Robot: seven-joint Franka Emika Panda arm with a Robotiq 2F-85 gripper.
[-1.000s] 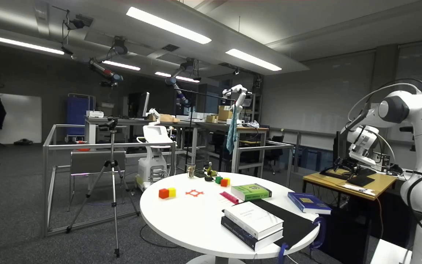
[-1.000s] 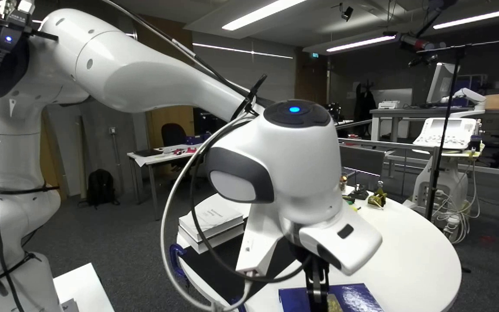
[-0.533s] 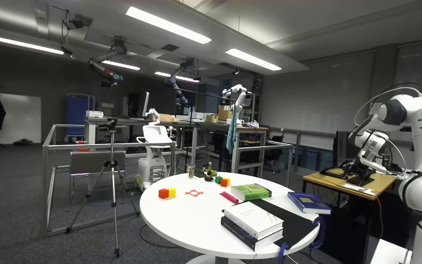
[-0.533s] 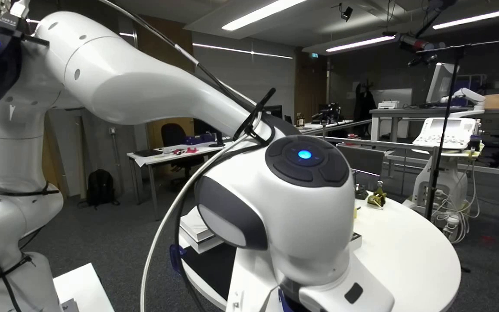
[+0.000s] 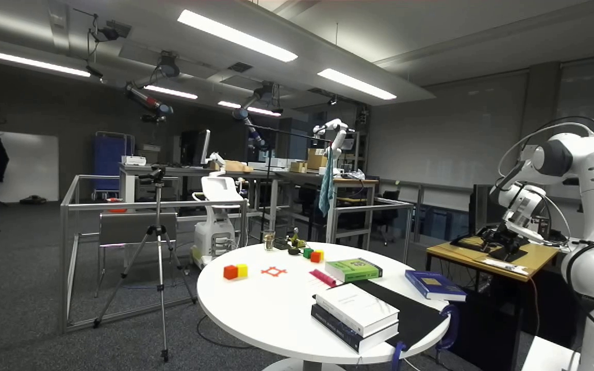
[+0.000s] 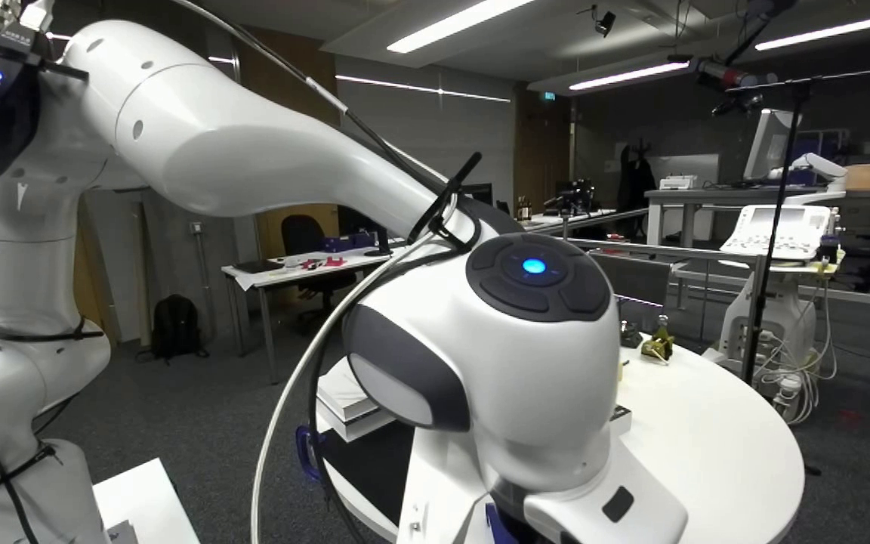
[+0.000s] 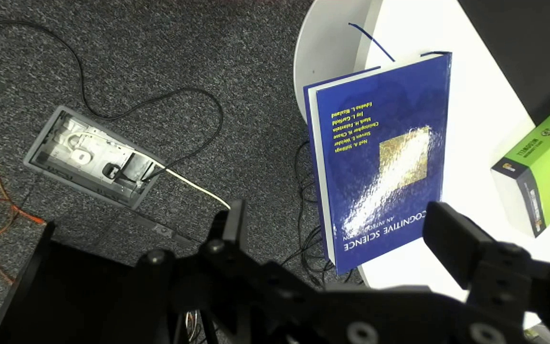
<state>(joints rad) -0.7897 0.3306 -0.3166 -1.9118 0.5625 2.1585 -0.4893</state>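
The gripper (image 7: 334, 215) is spread wide and holds nothing. In the wrist view, the blue book (image 7: 382, 160) is toward one o'clock from it, poking past the edge of the white table (image 7: 482, 107). It looks early: no grabbing done, all handling left.

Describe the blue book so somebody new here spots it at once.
Find the round white table, then the black mat on it. Beside that mat, not touching it, the blue book lies at the table's rim. Unlike the green book and the white book, it has a glossy blue cover with a gold square and the title Cognitive Science.
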